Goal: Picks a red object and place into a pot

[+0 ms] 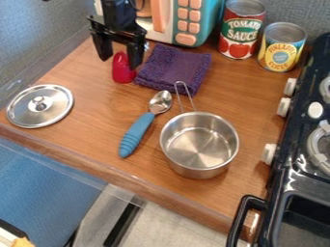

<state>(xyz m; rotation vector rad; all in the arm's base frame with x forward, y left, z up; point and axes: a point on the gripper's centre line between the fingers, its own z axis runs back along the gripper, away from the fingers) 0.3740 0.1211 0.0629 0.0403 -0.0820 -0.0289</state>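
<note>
A black robot pincer (118, 54) hangs over the upper left of a wood-grained tabletop (84, 144), its two fingers spread apart above and around the tip of a red object (122, 71). The red object stands upright on the tabletop, rounded at the top and wider below; whether either finger touches it, one cannot tell. Just beside it, to the right, lies a folded purple cloth (169, 67). Behind the cloth sits a teal toy microwave (216, 19) with orange buttons and an orange handle, partly behind the arm.

Nearer the front edge, a spoon (136, 135) with a ribbed blue handle lies at a slant, its metal bowl pointing toward the cloth. To its right stands a stainless steel pot (199, 144), uncovered, its wire handle (185, 96) reaching back to the cloth. At far left, well apart from the pot, a round metal lid (55, 108) lies flat, knob up.

Two cans stand side by side at the back right: a taller one (233, 29) with a red and green label, and a shorter one (281, 47) with a yellow label. Along the right edge is a dark toy stove (296, 178) with white knobs and a black handle at its front.
</note>
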